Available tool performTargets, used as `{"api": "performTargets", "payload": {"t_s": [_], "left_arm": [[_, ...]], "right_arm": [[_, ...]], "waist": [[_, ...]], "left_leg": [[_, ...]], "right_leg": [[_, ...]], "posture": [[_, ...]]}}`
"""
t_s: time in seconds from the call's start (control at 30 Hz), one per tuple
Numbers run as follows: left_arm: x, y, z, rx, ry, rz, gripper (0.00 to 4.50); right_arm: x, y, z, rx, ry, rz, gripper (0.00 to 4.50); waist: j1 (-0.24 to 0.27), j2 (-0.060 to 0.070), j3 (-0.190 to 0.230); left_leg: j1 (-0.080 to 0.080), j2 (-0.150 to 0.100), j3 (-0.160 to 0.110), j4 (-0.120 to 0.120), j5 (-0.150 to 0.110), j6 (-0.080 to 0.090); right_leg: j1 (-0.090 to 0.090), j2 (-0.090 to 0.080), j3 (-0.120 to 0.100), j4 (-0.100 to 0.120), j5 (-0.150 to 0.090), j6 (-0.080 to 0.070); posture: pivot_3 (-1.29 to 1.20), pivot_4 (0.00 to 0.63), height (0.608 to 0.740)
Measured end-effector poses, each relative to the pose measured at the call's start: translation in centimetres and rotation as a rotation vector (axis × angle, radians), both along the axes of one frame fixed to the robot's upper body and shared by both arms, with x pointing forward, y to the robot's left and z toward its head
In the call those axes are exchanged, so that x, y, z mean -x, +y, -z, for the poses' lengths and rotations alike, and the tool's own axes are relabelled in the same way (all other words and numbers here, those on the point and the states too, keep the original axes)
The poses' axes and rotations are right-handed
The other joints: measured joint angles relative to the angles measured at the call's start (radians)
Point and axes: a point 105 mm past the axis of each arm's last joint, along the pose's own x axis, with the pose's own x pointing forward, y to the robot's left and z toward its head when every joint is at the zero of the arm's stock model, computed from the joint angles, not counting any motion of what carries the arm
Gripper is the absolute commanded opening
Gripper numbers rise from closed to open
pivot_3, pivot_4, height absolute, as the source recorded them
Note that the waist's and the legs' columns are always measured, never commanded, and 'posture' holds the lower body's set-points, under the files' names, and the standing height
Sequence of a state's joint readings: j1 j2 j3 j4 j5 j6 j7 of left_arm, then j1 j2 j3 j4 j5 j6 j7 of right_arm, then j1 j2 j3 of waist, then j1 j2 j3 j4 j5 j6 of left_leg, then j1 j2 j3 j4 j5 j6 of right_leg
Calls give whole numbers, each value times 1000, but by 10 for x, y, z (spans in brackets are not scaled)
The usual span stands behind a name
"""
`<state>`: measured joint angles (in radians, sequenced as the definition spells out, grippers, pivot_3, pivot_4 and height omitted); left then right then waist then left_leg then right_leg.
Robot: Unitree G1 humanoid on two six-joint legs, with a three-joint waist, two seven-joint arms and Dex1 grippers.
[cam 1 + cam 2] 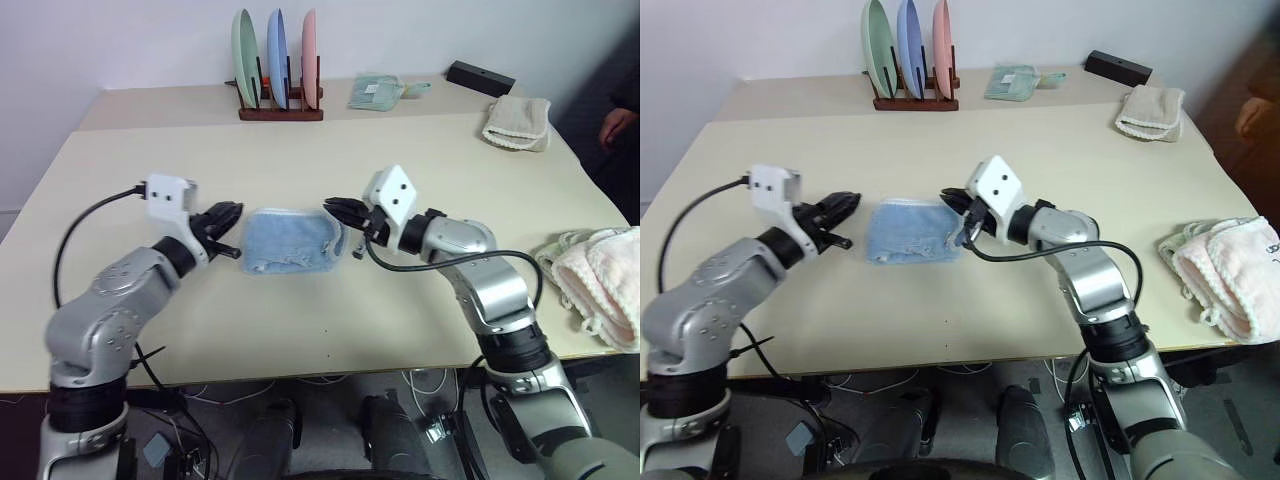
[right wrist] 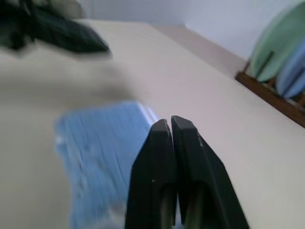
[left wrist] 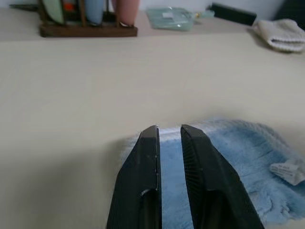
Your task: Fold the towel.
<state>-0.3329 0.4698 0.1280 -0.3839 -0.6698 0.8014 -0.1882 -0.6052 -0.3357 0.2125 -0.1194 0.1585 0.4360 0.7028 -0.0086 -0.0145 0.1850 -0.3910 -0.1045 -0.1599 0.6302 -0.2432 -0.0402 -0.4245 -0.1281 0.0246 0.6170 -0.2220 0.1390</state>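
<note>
The left gripper [image 1: 228,232] hovers just left of the towel [image 1: 292,240], its fingers a narrow slit apart and holding nothing. The light blue towel lies folded into a small bundle on the middle of the table [image 1: 420,150]. Just right of it, the right gripper [image 1: 338,209] has its fingers pressed together, empty. A pink towel pile [image 1: 600,282] sits at the right edge.

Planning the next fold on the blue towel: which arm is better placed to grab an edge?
Probably right. The right gripper sits shut at the towel's edge, nearly over it; the left gripper hangs off the opposite edge, clear of the cloth, jaws slightly parted.
</note>
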Motion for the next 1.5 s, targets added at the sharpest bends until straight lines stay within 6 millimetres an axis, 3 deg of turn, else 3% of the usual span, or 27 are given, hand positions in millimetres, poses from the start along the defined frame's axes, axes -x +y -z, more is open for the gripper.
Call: {"api": "performTargets", "payload": {"t_s": [0.13, 0.27, 0.43, 0.5, 0.57, 0.67, 0.77, 0.8, 0.93, 1.13, 1.3, 1.4, 1.5], "left_arm": [[-18, -13, 42, -38, 112, -12, 550], [-21, -13, 69, -97, 144, -19, 550], [-14, -16, 72, -24, 78, -7, 550], [-11, -13, 65, 20, 45, -21, 550], [-6, -2, 49, 45, -17, -43, 550], [8, 20, 26, -24, -123, -53, 550], [28, 33, 24, -116, -131, 1, 550], [35, 34, 28, -148, -117, 40, 550], [52, 36, 31, -223, -90, 143, 550], [54, 34, 25, -218, -113, 156, 550], [59, 27, 22, -202, -119, 187, 550], [64, 22, 25, -187, -100, 213, 550], [65, 19, 23, -184, -112, 220, 550]], "right_arm": [[-10, 18, 46, 52, 163, 10, 39], [-12, 14, 88, 146, 253, 47, 39], [-13, 8, 88, 117, 233, 72, 39], [-13, 3, 79, 60, 247, 80, 553], [-14, -5, 58, -36, 267, 88, 1342], [-13, -27, 33, -112, 298, 123, 2897], [-14, -41, 33, -170, 419, 182, 4416], [-13, -42, 37, -180, 462, 196, 4471], [-16, -43, 53, -225, 623, 255, 4471], [-22, -25, 69, -269, 771, 246, 4471], [-25, -11, 70, -303, 830, 209, 4471], [-23, 1, 70, -308, 851, 164, 3229], [-20, 10, 69, -308, 859, 127, 1603]], "waist": [[-8, 0, 0], [-9, 0, 0], [-5, 1, -1], [-3, 1, -1], [-4, 1, 0], [-6, 1, -1], [-10, 1, -1], [-10, 1, -1], [-4, 2, 0], [-7, 2, 0], [-10, 2, 0], [-11, 2, 0], [-11, 2, 0]], "left_leg": [[0, 0, 1, -1, 1, -1], [0, 0, 0, -1, 2, -3], [0, 1, 0, -1, 1, -1], [0, 1, -1, -1, 1, -1], [0, 1, -2, -1, 1, -1], [0, 1, -2, -1, 1, -1], [0, 3, -1, -2, 1, -1], [0, 4, 0, -2, 1, -1], [0, 7, 1, -2, 1, -1], [0, 8, 2, -2, 1, -1], [0, 11, 2, -2, 1, -1], [0, 11, 2, -2, 0, -1], [0, 12, 2, -2, 0, -1]], "right_leg": [[-2, 1, 0, 2, 1, -1], [-3, 1, 0, 3, 1, -1], [-2, 0, 0, 3, 1, -1], [-2, 0, 0, 3, 1, -1], [-3, 0, 0, 3, 1, -1], [-3, 1, 0, 3, 1, -1], [-3, 1, 0, 2, 1, -1], [-3, 2, 0, 2, 1, -1], [-3, 3, 0, 1, 2, -3], [-3, 4, 0, 0, 2, -3], [-3, 6, 0, 0, 3, -4], [-3, 7, 0, 0, 3, -5], [-4, 8, 0, 0, 4, -6]], "posture": [[0, 150, 736], [0, 150, 736], [0, 150, 736], [0, 150, 736], [0, 150, 736], [0, 150, 736], [0, 150, 736], [0, 150, 736], [0, 150, 736], [0, 150, 736], [0, 150, 736], [0, 150, 736], [0, 150, 736]]}}
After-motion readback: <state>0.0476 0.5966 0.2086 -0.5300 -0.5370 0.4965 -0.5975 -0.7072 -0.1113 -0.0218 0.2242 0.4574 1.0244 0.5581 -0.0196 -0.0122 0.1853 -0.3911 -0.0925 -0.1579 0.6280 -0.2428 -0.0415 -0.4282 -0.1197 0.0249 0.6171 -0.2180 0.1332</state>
